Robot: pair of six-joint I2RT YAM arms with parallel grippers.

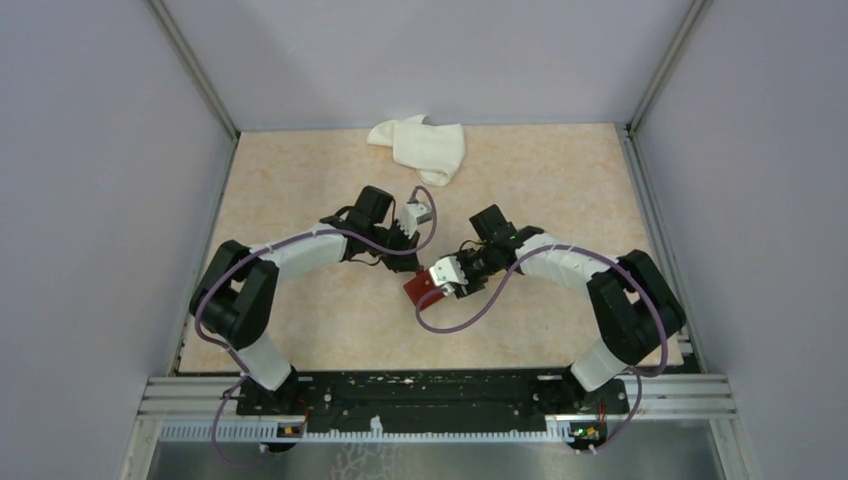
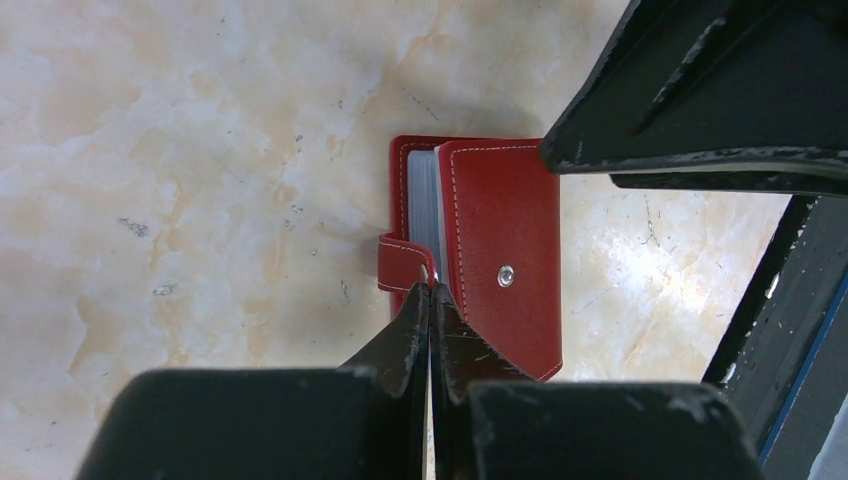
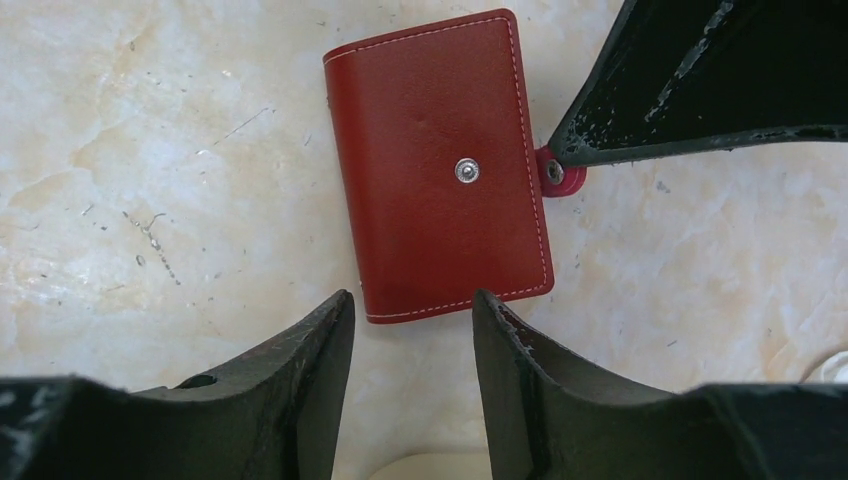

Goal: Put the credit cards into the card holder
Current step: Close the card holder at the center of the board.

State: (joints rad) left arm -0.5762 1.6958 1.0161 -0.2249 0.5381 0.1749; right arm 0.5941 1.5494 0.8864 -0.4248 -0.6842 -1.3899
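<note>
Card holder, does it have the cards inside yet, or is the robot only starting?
Only starting. Done: the card holder has its snap tab unfastened and its cover slightly ajar, showing clear sleeves. In hand: the left gripper is shut with its tips at that tab, and the right gripper hangs open by the holder's short edge. Left: everything with the cards; no credit card shows in any view.

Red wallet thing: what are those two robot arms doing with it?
That is a card holder, lying flat on the table. The left gripper is shut, with its tips right at the snap tab. It may be pinching the tab to pull the cover open, but that is hard to tell. The right gripper is open at the holder's near edge and is not holding it. No cards are in sight.
</note>
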